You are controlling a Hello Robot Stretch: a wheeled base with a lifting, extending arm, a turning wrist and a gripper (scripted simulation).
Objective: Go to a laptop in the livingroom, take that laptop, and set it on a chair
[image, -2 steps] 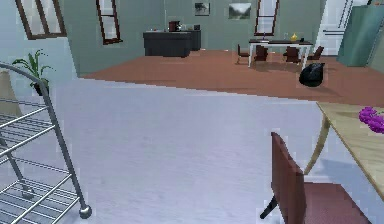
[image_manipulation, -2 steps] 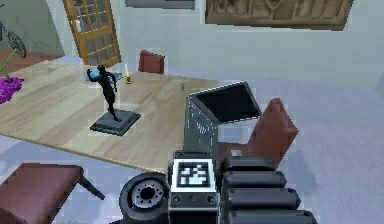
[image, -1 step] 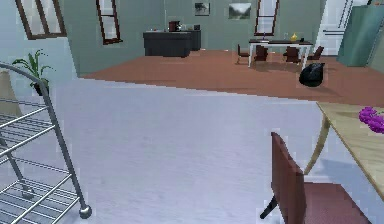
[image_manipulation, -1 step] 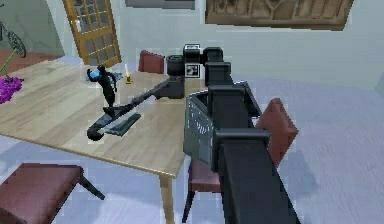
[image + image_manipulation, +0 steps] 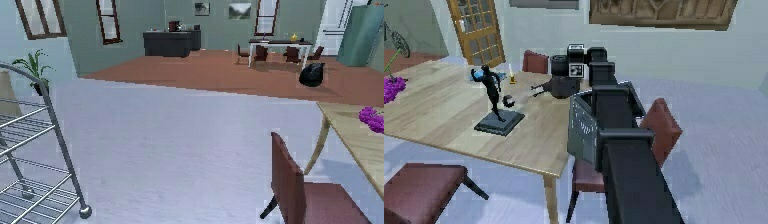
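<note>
Home: dining table [image 5: 439,112], chairs [image 5: 292,186], houseplant [image 5: 34,67]

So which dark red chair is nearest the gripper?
The dark red chair at the wooden table's far side, just beyond the gripper; the others stand nearer the robot.

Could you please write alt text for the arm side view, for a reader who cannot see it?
The robot's dark arm extends toward a wooden table, its pincer near a dark statuette on a flat base. Reddish-brown chairs stand around the table, a grey slab beside the arm, a wooden door behind.
</note>
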